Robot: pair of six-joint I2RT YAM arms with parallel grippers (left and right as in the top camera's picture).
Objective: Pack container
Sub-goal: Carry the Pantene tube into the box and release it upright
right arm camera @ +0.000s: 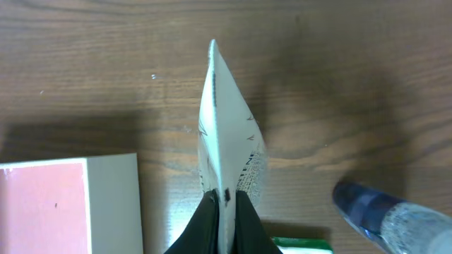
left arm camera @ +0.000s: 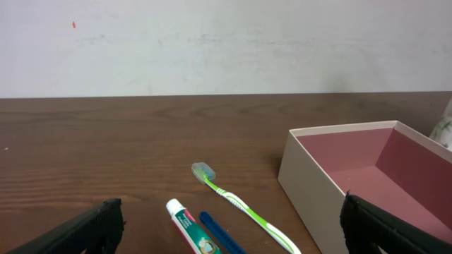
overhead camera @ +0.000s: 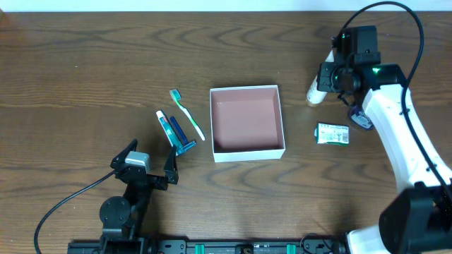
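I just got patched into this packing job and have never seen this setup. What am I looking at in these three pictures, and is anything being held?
Two robot arms work at a wooden table. The overhead picture looks straight down; the other two come from cameras on each wrist.

In the middle sits the container, nothing in it. To its left lie a green toothbrush, a toothpaste tube and a blue item. To its right are a small green packet and a clear blue bottle.

The left pincer is open and holds nothing. The right pincer is shut on a white tube, pinching its flat end.
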